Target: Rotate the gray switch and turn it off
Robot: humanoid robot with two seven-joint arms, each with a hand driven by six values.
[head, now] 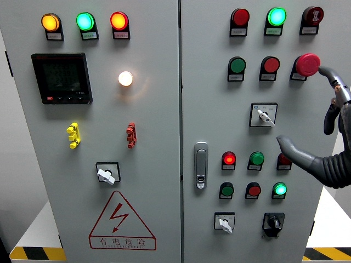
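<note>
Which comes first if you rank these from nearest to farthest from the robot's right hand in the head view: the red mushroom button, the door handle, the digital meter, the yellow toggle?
Measured from the right hand:
1. Red mushroom button, upper right, just above the hand.
2. Door handle, middle, at the right door's left edge.
3. Yellow toggle, left door.
4. Digital meter, upper left, slightly farther.

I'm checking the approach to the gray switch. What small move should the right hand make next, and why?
Probably shift the right hand leftward to the gray switch. Its fingers are spread, holding nothing, and the nearest fingertip sits below and right of the knob, not touching it.
</note>
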